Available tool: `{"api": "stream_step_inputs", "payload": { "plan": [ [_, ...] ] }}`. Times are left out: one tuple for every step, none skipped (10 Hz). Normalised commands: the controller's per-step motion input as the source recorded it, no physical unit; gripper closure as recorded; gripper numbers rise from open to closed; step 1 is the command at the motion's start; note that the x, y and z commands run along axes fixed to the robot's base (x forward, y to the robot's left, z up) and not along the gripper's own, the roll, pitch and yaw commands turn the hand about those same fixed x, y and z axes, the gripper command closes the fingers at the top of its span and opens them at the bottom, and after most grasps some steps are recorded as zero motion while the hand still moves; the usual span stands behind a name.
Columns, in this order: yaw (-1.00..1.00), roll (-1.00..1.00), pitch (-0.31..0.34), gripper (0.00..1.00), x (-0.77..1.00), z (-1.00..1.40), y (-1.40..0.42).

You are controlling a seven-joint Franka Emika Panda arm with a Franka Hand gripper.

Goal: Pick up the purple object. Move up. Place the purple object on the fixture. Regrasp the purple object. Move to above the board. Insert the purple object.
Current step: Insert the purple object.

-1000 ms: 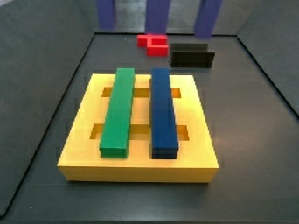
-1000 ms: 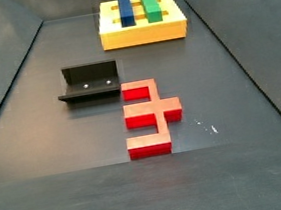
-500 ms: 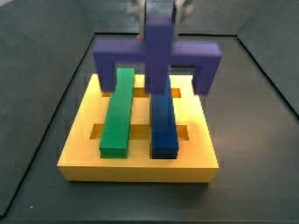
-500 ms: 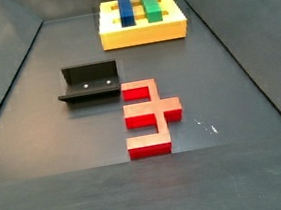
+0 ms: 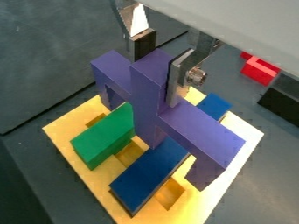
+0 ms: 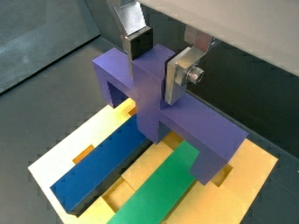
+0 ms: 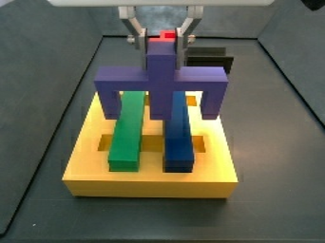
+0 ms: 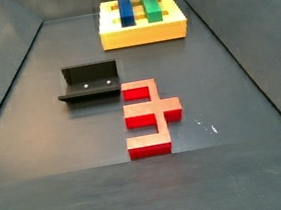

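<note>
The purple object [image 7: 162, 80] hangs over the far end of the yellow board [image 7: 150, 177]. Its wide bar hangs above the green bar [image 7: 127, 121] and the blue bar [image 7: 178, 128], and its legs still end above them. The gripper [image 7: 160, 42] is shut on its raised stem from above. In both wrist views the silver fingers [image 5: 183, 75] [image 6: 179, 75] press the stem of the purple object [image 5: 158, 109] [image 6: 149, 87] from two sides. The legs do not touch the board. The black fixture [image 8: 89, 81] stands apart on the floor, with nothing on it.
A red block [image 8: 150, 117] lies on the floor next to the fixture, and shows behind the gripper in a side view [image 7: 165, 38]. Dark walls close in the work floor on both sides. The board [image 8: 144, 32] sits at one end of the floor.
The gripper has come down with the purple object. Earlier only its legs showed high above; now the bar hangs lower, above the green and blue bars.
</note>
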Motion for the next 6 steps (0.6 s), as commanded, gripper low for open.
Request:
{"api": "stream_step_inputs", "payload": {
  "plan": [
    [0.06,0.09,-0.05,1.0,-0.14,-0.21,-0.23],
    [0.07,0.06,-0.039,1.0,-0.13,-0.18,-0.15],
    [0.1,0.03,-0.059,1.0,-0.03,-0.22,-0.12],
    [0.09,0.0,-0.093,1.0,0.0,-0.26,-0.09],
    [0.07,0.02,-0.066,1.0,-0.05,-0.26,-0.07],
    [0.08,0.03,-0.06,1.0,-0.09,-0.25,-0.07]
  ]
}}
